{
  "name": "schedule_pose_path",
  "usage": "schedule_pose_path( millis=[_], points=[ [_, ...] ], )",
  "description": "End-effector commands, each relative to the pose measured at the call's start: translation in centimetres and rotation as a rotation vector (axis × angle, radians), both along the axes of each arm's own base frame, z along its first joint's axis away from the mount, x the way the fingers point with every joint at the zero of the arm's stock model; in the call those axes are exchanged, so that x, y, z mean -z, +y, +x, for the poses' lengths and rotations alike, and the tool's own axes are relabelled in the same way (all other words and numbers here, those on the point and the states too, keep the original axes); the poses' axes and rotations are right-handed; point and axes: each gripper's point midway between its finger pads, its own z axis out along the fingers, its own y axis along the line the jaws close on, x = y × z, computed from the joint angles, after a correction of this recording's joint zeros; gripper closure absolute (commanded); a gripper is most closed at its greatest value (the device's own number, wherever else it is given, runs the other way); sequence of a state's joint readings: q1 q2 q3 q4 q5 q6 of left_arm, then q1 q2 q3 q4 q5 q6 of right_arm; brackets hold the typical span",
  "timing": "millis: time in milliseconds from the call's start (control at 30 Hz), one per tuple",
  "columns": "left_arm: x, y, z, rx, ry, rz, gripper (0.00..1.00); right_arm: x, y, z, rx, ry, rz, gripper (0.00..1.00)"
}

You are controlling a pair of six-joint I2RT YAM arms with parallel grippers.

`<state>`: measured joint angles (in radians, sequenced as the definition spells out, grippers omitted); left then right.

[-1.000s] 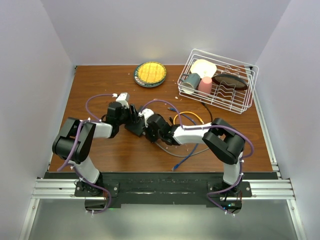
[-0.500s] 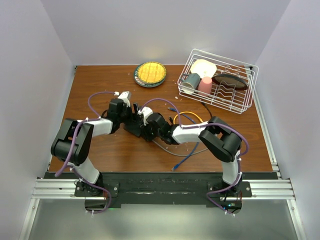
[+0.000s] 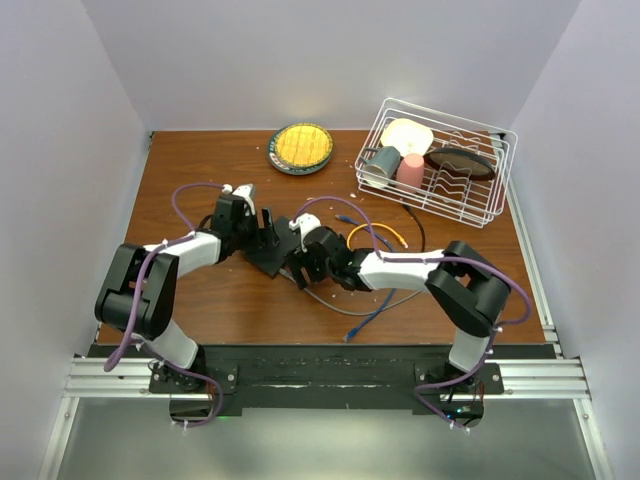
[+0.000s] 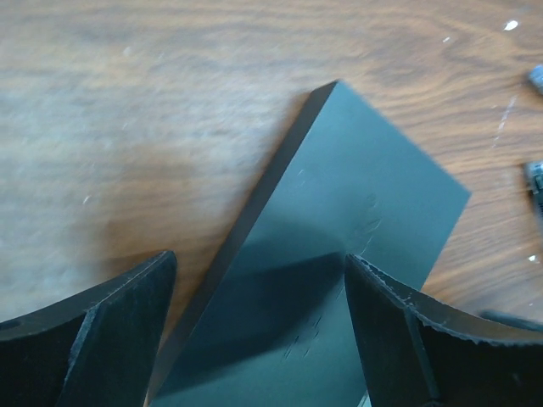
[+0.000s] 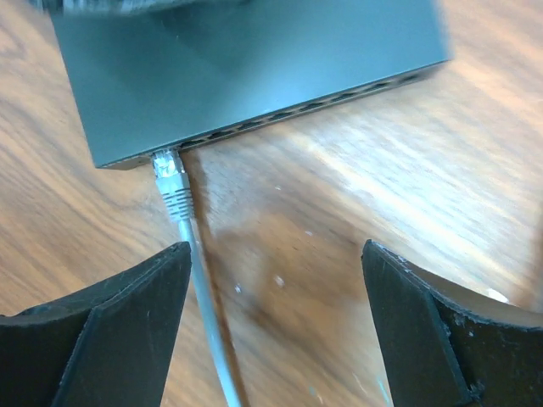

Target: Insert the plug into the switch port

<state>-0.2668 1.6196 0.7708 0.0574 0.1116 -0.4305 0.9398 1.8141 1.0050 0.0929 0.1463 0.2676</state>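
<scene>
One flat matte switch point(image 5: 254, 59), ribbed plug point(image 5: 170, 174)

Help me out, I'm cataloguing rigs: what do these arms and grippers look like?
Both the left arm and right arm have bulky black joints and white link shells, each trailed by a looping purple cable. The left gripper and right gripper have thick, matte black, wedge-shaped fingers. No markings are legible.

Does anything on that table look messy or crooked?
The black box lies at a slant on the wooden table, and a loose tangle of cables sprawls to the right of it. Small white specks dot the wood. The grey plug itself sits in the end port of the box.
</scene>
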Motion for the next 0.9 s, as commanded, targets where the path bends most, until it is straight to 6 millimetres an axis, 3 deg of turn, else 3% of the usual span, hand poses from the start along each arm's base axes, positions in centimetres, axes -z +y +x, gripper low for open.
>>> schedule_pose_path(
  millis=[0, 167, 367, 467, 533, 867],
  points=[
    [-0.2, 1.3, -1.5, -0.010, 0.062, 0.052, 0.14, -5.3, -1.7, 2.2, 0.087, -0.119, -0.006, 0.14],
    [-2.1, 0.4, -1.5, 0.046, -0.002, 0.008, 0.13, -7.3, -3.6, 6.3, 0.181, -0.162, 0.005, 0.18],
    [-2.7, -0.6, -1.9, 0.092, -0.016, -0.029, 0.13, -5.3, -6.9, 9.6, 0.259, -0.135, -0.058, 0.23],
    [-2.5, -0.8, -2.1, 0.104, -0.008, -0.038, 0.13, -3.9, -7.4, 10.4, 0.273, -0.119, -0.092, 0.27],
    [-2.3, -1.0, -2.2, 0.115, -0.004, -0.044, 0.13, -3.8, -7.5, 10.9, 0.290, -0.126, -0.100, 0.40],
    [-1.2, -1.5, -2.6, 0.148, 0.024, -0.054, 0.14, -0.6, -7.6, 11.6, 0.305, -0.081, -0.162, 0.44]
  ],
)
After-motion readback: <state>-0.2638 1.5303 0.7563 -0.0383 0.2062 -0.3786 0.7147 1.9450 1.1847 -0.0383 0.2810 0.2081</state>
